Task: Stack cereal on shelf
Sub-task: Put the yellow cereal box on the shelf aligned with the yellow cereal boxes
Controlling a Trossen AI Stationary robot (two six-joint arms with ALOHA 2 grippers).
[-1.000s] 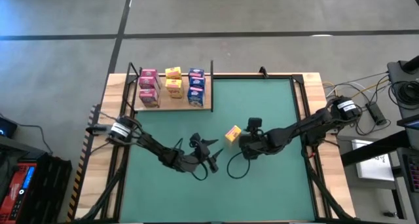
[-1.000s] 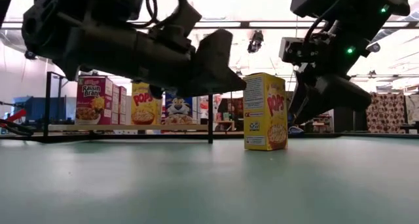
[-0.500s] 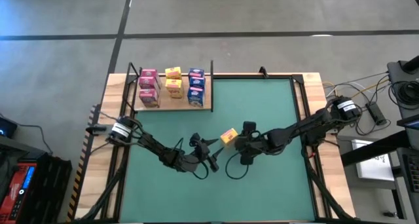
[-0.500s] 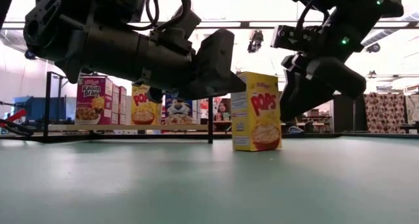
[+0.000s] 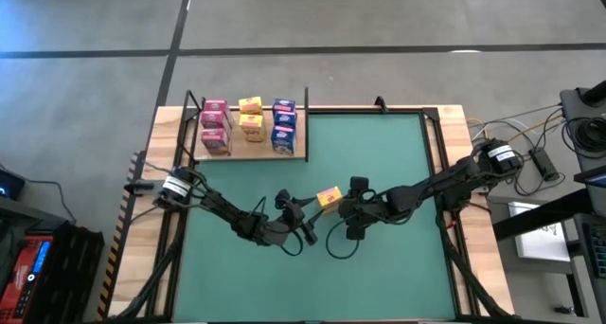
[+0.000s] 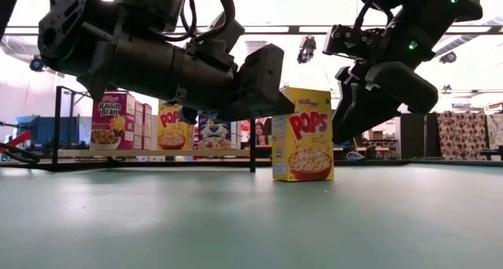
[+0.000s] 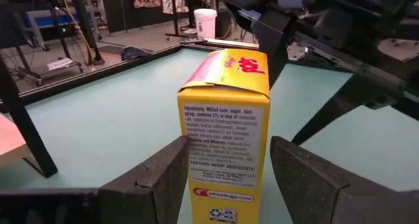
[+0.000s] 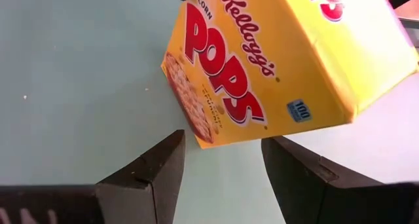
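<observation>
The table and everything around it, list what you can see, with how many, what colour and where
Corn Pops box: one, yellow, upright on the mat mid-table, between the two grippers.
Boxes on the shelf: about eight; pink at left, yellow in the middle, blue at right.
Shelf: one, light wood with black posts, far left corner of the table.
Mat: one, green, covering the table top.
White bucket: one, on the floor beyond the table.
Left gripper: dark, open, fingers either side of the yellow box.
Right gripper: dark, open, just behind the same box.
</observation>
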